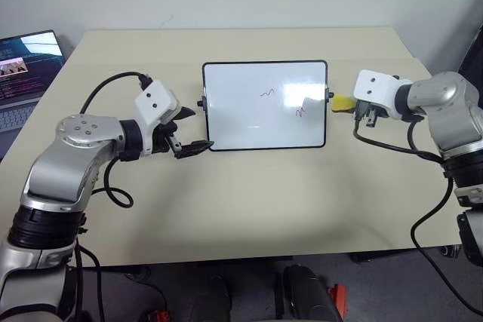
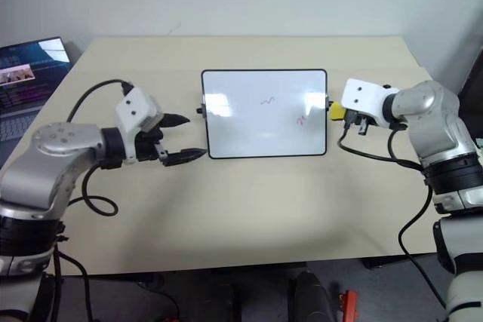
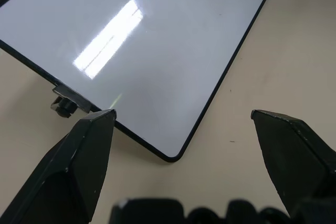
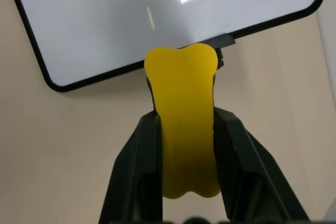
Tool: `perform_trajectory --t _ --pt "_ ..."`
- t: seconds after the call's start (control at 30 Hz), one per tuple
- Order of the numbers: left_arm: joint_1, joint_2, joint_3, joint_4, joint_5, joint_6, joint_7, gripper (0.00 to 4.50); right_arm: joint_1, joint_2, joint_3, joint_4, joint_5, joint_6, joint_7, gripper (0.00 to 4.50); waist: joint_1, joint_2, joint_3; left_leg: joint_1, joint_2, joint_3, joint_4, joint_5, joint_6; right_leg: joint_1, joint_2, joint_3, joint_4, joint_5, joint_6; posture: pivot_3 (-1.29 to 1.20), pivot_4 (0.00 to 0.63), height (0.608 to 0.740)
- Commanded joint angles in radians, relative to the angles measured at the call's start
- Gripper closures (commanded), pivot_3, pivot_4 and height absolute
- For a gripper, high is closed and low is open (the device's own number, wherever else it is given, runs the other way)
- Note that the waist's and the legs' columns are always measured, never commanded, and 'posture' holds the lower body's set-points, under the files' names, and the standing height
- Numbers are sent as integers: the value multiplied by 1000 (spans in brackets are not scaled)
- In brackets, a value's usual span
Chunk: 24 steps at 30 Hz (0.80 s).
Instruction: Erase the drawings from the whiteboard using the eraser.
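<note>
Eraser (image 4: 187, 129): a small yellow oblong block with a waisted, bone-like outline and rounded lobes at each end; a dark edge showed along one side in the right wrist view.
Eraser place: right of centre in the head views, off the board's right short edge, sticking out of the right gripper toward the board, its tip near the black knob there.
Right gripper (image 4: 186, 140): its two black fingers were pinched on the eraser's long sides, one on each, the yellow end projecting past the fingertips.
Whiteboard (image 1: 241, 103): a glossy white rectangle with thin black frame and rounded corners, standing at the centre of the beige table (image 1: 249, 201), a small black knob at each short side, pale glare patches on its surface.
Drawings: a red squiggle (image 1: 266, 93) near the board's middle, and another reddish squiggle (image 1: 299, 112) lower right, toward the eraser side; no others could be made out.
Left gripper (image 1: 189, 130): at left centre of the head views, fingers spread wide and holding nothing, pointing at the board's lower left corner and left knob; whether a fingertip touched the frame could not be told.
Laptop (image 1: 23, 73): upper left edge of the frame, screen lit.
</note>
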Motion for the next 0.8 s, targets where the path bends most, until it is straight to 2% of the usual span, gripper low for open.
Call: perform_trajectory --t 0.03,0.43,0.8 --pt "-24 21 20 6 9 -27 -17 0 -18 -47 -32 -7 -10 -28 2 3528 1 0 0 0 0 0 0 0 0 0 0 0 0 0 0 0 150 740" --pt "-27 21 38 26 13 -30 -16 0 39 -111 -116 -41 68 -115 18 3528 1 0 0 0 0 0 0 0 0 0 0 0 0 0 0 0 150 740" --pt "-49 -12 46 51 30 -68 28 0 -24 -73 -137 35 82 -102 -46 3528 1 0 0 1 0 0 2 0 0 1 0 0 2 0 0 0 150 740"
